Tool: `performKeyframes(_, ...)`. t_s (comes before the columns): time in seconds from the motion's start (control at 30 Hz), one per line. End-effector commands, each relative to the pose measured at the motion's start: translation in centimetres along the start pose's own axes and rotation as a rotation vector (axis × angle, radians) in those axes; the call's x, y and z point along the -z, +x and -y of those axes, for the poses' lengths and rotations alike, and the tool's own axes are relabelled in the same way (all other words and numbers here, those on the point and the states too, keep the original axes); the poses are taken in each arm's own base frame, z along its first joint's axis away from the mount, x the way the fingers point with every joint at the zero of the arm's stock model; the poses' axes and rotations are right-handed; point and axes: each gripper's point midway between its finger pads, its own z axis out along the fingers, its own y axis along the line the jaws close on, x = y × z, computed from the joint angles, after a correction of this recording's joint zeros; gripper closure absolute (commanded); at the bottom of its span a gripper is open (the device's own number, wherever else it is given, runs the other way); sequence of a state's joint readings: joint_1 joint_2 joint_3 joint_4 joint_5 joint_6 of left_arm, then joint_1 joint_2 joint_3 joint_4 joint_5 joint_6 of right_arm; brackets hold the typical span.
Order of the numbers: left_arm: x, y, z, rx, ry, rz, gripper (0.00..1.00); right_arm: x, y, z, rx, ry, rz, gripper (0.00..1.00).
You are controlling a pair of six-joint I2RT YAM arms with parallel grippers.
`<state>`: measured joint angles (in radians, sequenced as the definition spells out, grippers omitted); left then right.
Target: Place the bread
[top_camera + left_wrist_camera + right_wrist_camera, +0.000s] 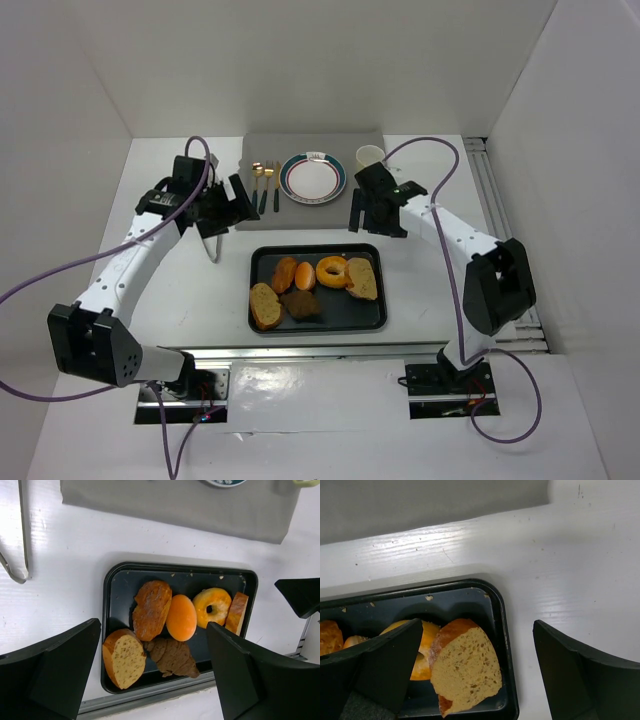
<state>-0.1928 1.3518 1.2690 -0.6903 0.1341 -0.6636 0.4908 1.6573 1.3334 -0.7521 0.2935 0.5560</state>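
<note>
Several breads lie in a black tray (372, 318): a cut slice (265, 305), a brown loaf (285, 272), an orange bun (305, 276), a ring doughnut (332, 271), a second cut slice (362, 278) and a dark croissant (300, 305). My left gripper (236, 206) hovers open beyond the tray's far left corner. In its wrist view the left gripper (154, 630) looks down on the loaf (151, 608), bun (181, 617) and croissant (172, 656). My right gripper (372, 215) hangs open past the far right corner, empty; the right gripper (478, 630) is behind the cut slice (467, 670).
A grey mat (345, 195) behind the tray carries a rimmed plate (313, 177), cutlery (265, 182) and a pale cup (369, 157). Metal tongs (22, 535) lie on the white table left of the tray. White walls close in on both sides.
</note>
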Motion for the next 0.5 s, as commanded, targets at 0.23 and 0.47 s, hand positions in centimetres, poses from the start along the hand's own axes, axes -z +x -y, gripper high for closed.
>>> performKeyframes(0.23, 0.0, -0.2, -0.8, 0.025, -0.03, 0.029, 0.0, 2.2, -1.8, -0.4, -0.033, -0.072, 0.097, 0.01)
performKeyframes(0.47, -1.0, 0.1, -4.3, 0.044, -0.223, 0.009, 0.0, 2.5, -2.1, -0.6, -0.023, -0.097, 0.119, 0.01)
